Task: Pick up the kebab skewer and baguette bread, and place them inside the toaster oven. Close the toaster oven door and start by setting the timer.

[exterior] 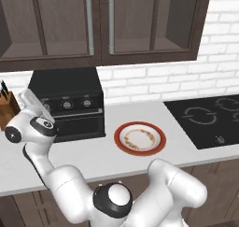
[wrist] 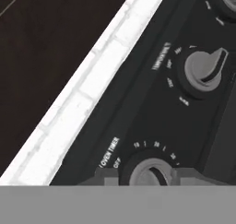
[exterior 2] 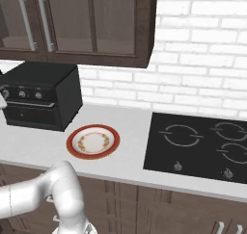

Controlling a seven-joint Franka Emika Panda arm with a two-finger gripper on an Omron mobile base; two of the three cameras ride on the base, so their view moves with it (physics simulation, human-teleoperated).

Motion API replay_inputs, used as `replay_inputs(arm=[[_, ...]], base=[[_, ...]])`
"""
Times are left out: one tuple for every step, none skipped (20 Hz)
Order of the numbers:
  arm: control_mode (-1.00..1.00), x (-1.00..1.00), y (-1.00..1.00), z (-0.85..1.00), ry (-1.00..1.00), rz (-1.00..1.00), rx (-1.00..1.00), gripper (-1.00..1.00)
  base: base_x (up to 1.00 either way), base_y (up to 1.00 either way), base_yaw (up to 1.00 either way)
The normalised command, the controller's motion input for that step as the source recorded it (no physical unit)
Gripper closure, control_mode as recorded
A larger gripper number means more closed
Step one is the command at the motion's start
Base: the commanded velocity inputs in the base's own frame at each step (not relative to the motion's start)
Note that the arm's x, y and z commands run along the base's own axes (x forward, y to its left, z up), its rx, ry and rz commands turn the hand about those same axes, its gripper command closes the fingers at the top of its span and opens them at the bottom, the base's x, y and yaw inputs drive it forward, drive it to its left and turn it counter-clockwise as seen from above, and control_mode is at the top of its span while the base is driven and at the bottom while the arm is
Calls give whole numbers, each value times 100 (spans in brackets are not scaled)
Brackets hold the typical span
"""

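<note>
Left base view: black toaster oven on the white counter under dark wood cabinets, toaster oven door shut. Knife block at its left. Red-rimmed plate just right of the oven; black cooktop further right. White arm's hand at the oven's left front.

Right base view: oven at left, plate beside it, cooktop at right.

Hand view: gripper fingertips apart, open either side of the oven timer knob; temperature knob above it.
</note>
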Motion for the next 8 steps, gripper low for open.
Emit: replay_inputs(arm=[[-100,14,74,-100,-15,-5,30,100],[-100,12,74,-100,-16,-5,30,100],[-100,12,75,-100,-17,-5,30,100],[-100,16,76,-100,-17,-6,31,100],[-100,20,76,-100,-17,-6,32,100],[-100,25,76,-95,-18,-7,33,100],[-100,26,79,-94,-18,-8,33,100],[-100,29,83,-89,-18,-8,34,100]], base=[[0,0,0],[0,0,0],[0,0,0],[0,0,0],[0,0,0],[0,0,0],[0,0,0],[0,0,0]])
